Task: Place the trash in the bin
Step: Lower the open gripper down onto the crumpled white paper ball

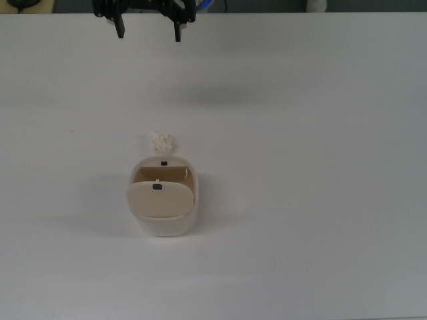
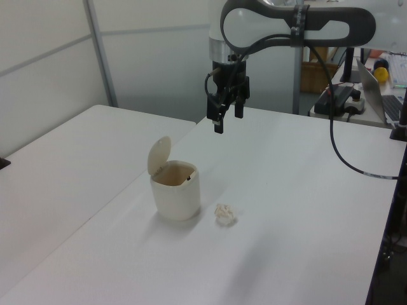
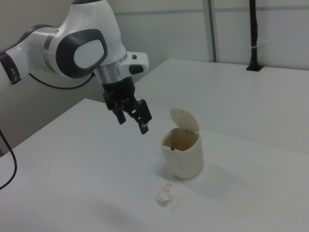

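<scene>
The trash (image 1: 163, 141) is a small crumpled off-white paper wad lying on the white table, just beside the bin (image 1: 162, 197); it also shows as the trash (image 2: 225, 213) and the trash (image 3: 165, 194). The cream bin (image 2: 175, 190) stands upright with its flap lid tipped up and its mouth showing; the right view has the bin (image 3: 183, 152) too. My gripper (image 1: 148, 30) hangs open and empty well above the table, far from the wad, at the top view's upper edge. The gripper (image 2: 227, 119) and the gripper (image 3: 132, 123) show both black fingers spread.
The white table (image 1: 320, 167) spreads wide around both things. A second table (image 2: 57, 171) adjoins at the left view's left. Desks with a laptop and cables (image 2: 356, 95) stand behind the arm's base.
</scene>
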Available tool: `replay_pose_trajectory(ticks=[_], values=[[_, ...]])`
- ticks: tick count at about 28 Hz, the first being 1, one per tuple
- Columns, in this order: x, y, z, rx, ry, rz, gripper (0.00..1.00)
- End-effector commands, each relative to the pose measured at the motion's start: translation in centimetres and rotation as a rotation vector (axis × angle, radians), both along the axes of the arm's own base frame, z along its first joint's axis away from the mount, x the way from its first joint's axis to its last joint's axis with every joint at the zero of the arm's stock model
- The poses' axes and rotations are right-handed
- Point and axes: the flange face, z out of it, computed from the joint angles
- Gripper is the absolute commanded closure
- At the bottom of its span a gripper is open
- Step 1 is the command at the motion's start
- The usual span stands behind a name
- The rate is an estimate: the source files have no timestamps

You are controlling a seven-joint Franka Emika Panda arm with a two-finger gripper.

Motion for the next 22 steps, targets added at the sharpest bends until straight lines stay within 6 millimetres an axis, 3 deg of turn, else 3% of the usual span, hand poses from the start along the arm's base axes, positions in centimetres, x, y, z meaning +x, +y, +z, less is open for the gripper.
replay_pose_trajectory(ticks=[1, 11, 16, 18, 22], values=[[0.2, -0.1, -0.8, 0.040, 0.020, -0.026, 0.00], [2.3, -0.3, -3.6, 0.037, 0.024, 0.026, 0.00], [3.5, -0.2, -7.4, 0.025, 0.082, 0.136, 0.00], [4.2, 0.3, -10.1, 0.012, 0.115, 0.215, 0.00], [4.8, 0.7, -12.8, -0.016, 0.131, 0.244, 0.00]])
